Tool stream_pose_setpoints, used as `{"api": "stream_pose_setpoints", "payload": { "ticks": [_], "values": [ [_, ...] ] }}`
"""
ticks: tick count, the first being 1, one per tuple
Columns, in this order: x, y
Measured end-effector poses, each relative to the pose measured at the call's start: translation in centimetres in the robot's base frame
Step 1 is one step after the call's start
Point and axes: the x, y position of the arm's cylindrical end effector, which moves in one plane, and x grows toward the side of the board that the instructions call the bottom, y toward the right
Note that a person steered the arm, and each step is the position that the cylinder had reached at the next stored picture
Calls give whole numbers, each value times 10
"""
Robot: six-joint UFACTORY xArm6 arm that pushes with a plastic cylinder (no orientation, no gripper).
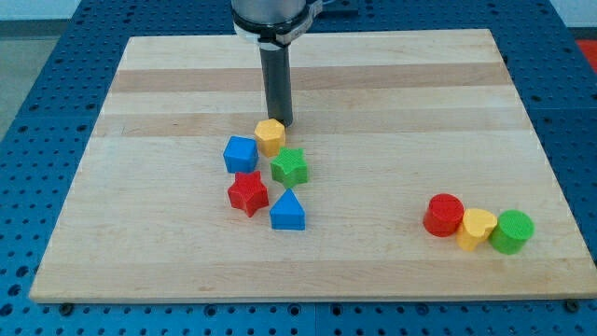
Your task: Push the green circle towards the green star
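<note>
My tip (283, 122) sits low, just behind the yellow block (270, 136), well apart from the green circle (512, 231); green star (290, 166) waits; no hand fitted

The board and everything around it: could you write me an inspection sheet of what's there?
Surface: wooden board, flat.
Job's things: green circle at the view's lower right; green star in the middle cluster.
Clutter: yellow hexagon, blue cube, red star, blue triangle; red circle and yellow heart beside the green circle.
Hand: none; my tip is low, just behind the yellow hexagon.
Cables: nothing seen.
Surroundings: blue perforated table.
</note>
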Motion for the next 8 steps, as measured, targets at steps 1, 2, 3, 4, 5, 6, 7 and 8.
{"api": "stream_pose_setpoints", "payload": {
  "ticks": [1,2,3,4,5,6,7,8],
  "values": [
    [-13,24],
    [-15,80],
    [3,140],
    [33,207],
    [70,257],
    [113,285],
    [155,306],
    [199,314]
  ]
}}
